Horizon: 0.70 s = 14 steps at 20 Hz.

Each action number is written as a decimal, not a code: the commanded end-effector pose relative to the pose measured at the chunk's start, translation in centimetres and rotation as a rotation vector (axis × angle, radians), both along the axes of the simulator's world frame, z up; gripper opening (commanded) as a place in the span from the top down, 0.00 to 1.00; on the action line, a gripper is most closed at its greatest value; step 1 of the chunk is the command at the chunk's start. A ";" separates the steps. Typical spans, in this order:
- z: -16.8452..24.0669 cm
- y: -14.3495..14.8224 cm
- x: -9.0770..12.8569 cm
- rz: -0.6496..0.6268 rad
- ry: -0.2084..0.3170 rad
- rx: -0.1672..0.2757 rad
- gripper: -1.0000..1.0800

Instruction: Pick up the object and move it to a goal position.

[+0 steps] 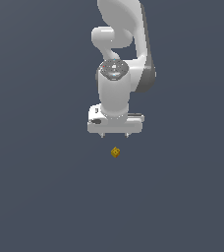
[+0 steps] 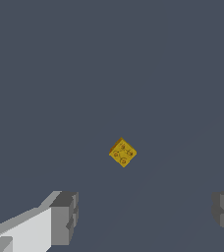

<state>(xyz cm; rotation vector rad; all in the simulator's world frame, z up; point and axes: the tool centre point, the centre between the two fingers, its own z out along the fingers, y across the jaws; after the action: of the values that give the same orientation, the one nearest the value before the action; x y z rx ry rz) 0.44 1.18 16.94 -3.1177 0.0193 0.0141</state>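
Cube [image 1: 115, 152]: yellow-orange, tiny, no long axis; sits corner-on, diamond-wise in both views, its marked face toward the wrist camera. Lies alone on the plain dark ground, apart from everything. Hand [image 1: 114, 135]: white, spread wide, holding nothing, poised above the cube, fingers [image 2: 65, 218] clear of it.

the cube [image 1: 115, 152] is seen below the gripper [image 1: 114, 135], apart from it, roughly in line with the gap between the two fingertips. in the wrist view the cube [image 2: 122, 152] is placed ahead of the gripper [image 2: 146, 216], between the lines of the widely parted fingers [image 2: 65, 216], touched by neither.
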 end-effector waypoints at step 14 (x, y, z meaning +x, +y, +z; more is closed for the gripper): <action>-0.5 -1.5 -0.9 0.022 0.031 -0.028 0.04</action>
<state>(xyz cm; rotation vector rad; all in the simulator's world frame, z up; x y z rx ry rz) -0.43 -0.40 16.42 -3.1454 -0.0162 0.0639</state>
